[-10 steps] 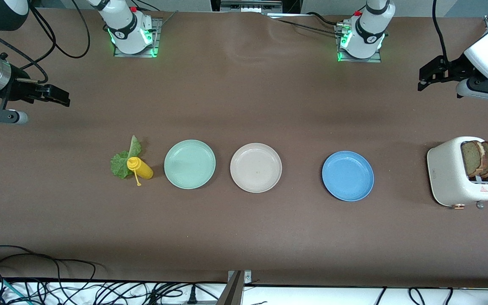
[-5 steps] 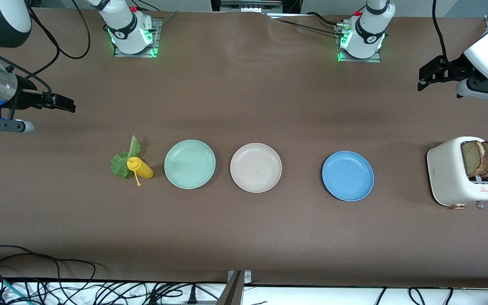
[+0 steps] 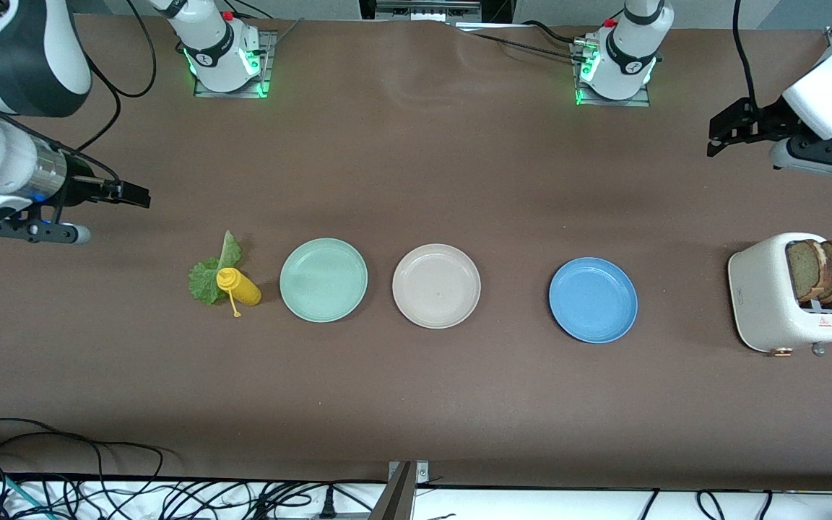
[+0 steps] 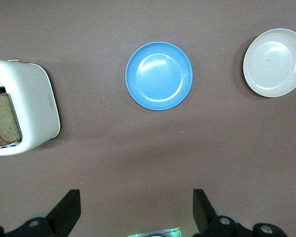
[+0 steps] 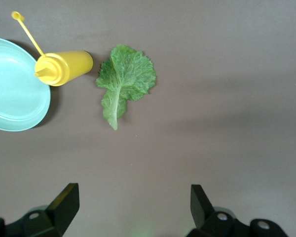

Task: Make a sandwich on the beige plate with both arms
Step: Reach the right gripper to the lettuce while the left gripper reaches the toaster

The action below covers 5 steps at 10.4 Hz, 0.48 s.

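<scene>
We note a white toaster (image 3: 784,300) at the left arm's end of the table, two brown-crusted bread slices (image 3: 820,269) upright in its slots. The round pale beige plastic plate (image 3: 436,286) sits bare between a mint-green plate (image 3: 323,279) and a blue plate (image 3: 593,300). A yellow squeeze bottle (image 3: 240,286) seems to overlap the ruffled green lettuce leaf (image 3: 208,275). Left gripper (image 3: 721,134) and right gripper (image 3: 136,195) hang over bare table, jaws spread, empty.
</scene>
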{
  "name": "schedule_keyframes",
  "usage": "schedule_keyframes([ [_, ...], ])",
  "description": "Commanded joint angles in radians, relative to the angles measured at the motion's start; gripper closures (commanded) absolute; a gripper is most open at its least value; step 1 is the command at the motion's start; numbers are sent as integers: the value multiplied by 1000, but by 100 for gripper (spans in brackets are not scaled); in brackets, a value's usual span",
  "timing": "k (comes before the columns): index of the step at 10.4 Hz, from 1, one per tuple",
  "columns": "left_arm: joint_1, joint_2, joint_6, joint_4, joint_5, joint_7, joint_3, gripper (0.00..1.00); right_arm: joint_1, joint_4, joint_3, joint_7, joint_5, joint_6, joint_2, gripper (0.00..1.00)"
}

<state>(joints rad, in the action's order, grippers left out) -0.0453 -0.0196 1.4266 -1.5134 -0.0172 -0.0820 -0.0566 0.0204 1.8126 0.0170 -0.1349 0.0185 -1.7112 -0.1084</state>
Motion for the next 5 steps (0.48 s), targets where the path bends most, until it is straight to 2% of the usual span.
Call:
schedule_keyframes([
  [1, -13, -40, -11, 24, 28, 11, -3, 0, -2, 94, -2, 0, 76, -86, 12, 0],
  [5, -5, -91, 0, 52, 29, 4, 1, 0, -2, 157, -3, 0, 97, -180, -37, 0],
])
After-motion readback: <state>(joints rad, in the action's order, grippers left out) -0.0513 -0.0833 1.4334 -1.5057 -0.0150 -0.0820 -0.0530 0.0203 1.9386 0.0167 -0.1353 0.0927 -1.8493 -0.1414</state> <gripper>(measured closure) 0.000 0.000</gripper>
